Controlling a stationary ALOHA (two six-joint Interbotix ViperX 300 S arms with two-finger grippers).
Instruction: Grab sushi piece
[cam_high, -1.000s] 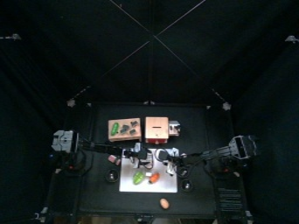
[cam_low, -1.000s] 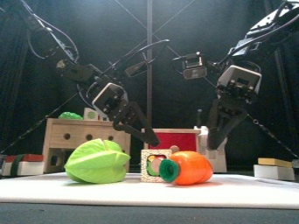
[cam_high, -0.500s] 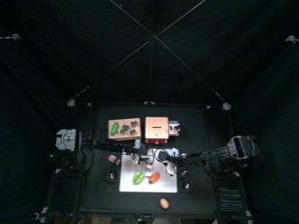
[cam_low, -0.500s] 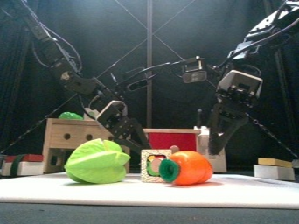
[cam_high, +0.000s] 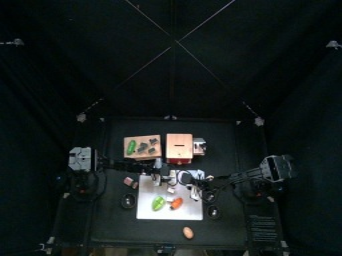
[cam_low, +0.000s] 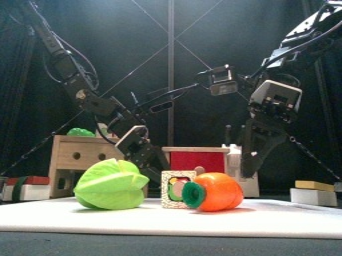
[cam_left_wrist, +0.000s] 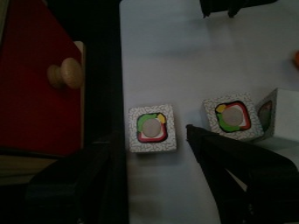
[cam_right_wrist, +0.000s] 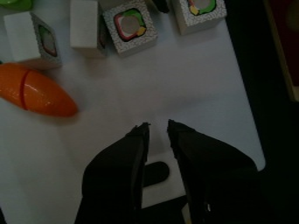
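Sushi piece, a white square roll with a green rim and pink centre (cam_left_wrist: 153, 129), lying flat on the white mat (cam_left_wrist: 176, 52), just below centre in the left wrist view and directly ahead of the left gripper (cam_left_wrist: 158, 171). Jaws spread wide, nothing between them, one dark finger at each lower corner of that frame, roll lined up with the gap. Second, similar white-and-green sushi piece (cam_left_wrist: 230, 116) just beside the first on its right, apart from it, close to the right-hand finger.

To do the grab well: lower straight down with the jaws kept wide, centre the gap on the nearer roll, and slide the right-hand finger into the bare strip between the two rolls rather than onto the neighbour. Close only once both fingertips sit below the top face, squeezing the flat sides; gently, since the piece looks light and likely to skid or tip on the smooth mat.

Red box with a round wooden knob (cam_left_wrist: 70, 72) at the left edge, beyond a dark strip; worth keeping the left-hand finger clear of it.

Glossy orange egg-shaped toy (cam_right_wrist: 35, 87) and green star-shaped fruit (cam_low: 111, 185) at the mat's front. Right gripper (cam_right_wrist: 160, 131) hovering over bare mat, jaws drawn almost together, holding nothing.
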